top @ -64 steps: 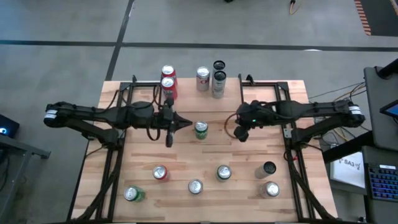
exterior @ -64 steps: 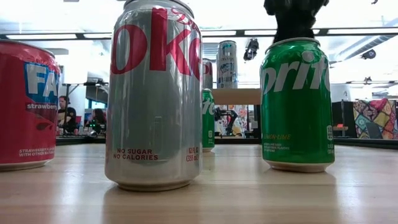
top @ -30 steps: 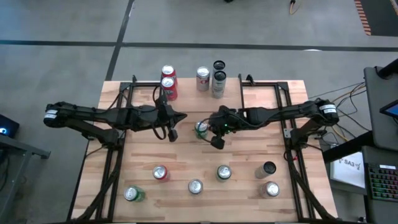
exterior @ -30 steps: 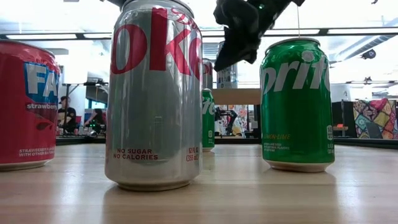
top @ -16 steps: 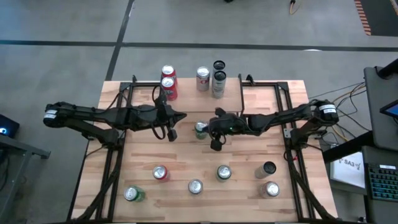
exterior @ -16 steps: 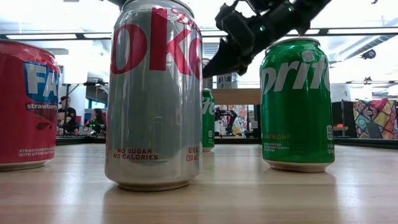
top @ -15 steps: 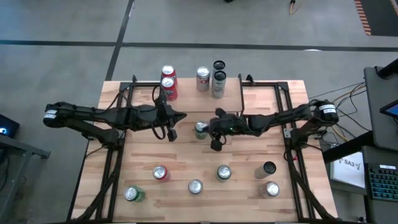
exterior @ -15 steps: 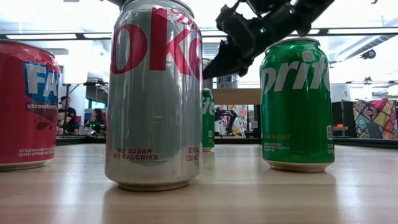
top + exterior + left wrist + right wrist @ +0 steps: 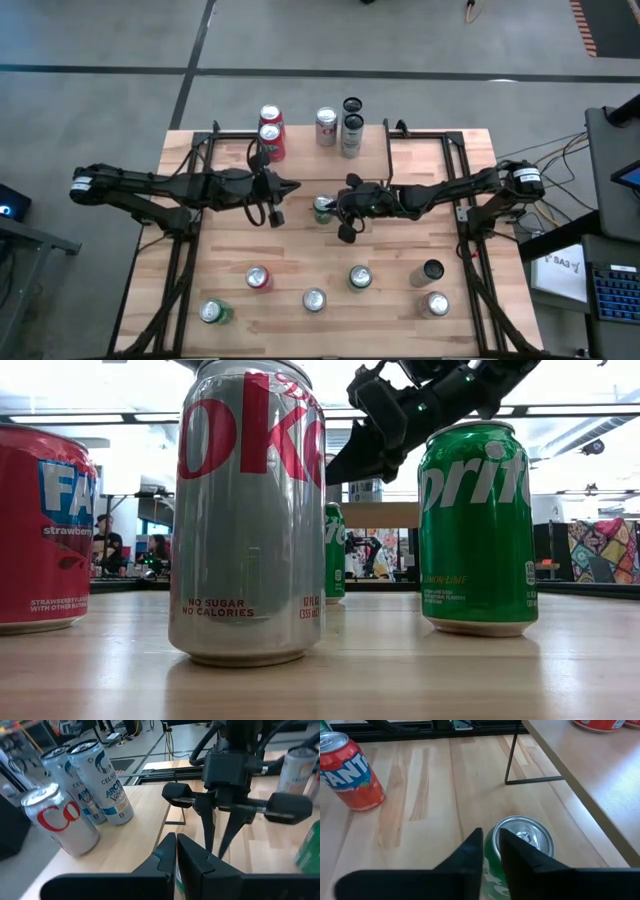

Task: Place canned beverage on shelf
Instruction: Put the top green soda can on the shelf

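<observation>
While you watch the low view, labels read Coke "NO SUGAR NO CALORIES" [image 9: 250,510], Sprite [image 9: 477,525], Fanta strawberry [image 9: 45,525] | green can [image 9: 322,207] mid-surface [image 9: 400,300], silver-topped, near shelf [image 9: 580,780] | right gripper [image 9: 340,208] fingers just apart, over its rim | left gripper [image 9: 291,189] fingers closed, empty, beside it.

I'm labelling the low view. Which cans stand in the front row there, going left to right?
Red Fanta can, silver Diet Coke can, small green can farther back, large green Sprite can.
</observation>
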`<action>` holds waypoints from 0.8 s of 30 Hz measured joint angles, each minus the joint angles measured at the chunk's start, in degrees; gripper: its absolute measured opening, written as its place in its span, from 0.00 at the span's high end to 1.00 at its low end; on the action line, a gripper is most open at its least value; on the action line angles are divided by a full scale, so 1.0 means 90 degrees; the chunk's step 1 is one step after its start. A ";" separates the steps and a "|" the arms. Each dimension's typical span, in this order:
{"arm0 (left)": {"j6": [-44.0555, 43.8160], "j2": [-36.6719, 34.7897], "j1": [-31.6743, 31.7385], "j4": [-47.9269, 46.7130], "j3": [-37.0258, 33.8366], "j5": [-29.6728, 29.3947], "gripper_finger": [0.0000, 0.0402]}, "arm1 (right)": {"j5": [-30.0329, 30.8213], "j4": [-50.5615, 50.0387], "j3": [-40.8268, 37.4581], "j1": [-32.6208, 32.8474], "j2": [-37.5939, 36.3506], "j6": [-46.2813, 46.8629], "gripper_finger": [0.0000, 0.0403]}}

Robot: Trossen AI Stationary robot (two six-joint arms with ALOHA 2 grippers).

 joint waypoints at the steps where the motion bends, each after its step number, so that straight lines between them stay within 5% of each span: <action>1: 0.0136 0.0007 0.0000 0.0001 -0.0002 0.0000 1.00 | 0.0000 0.0003 0.0007 0.0000 0.0000 0.0000 0.82; 14: 0.1161 0.0012 0.0000 0.0003 -0.0007 -0.0051 1.00 | -0.0002 -0.0152 0.0013 0.0029 0.0000 0.0112 0.22; 24: 0.1550 0.0014 0.0002 -0.0133 -0.0019 -0.0068 1.00 | 0.0590 -0.0421 0.0017 0.0046 0.0036 0.0232 0.16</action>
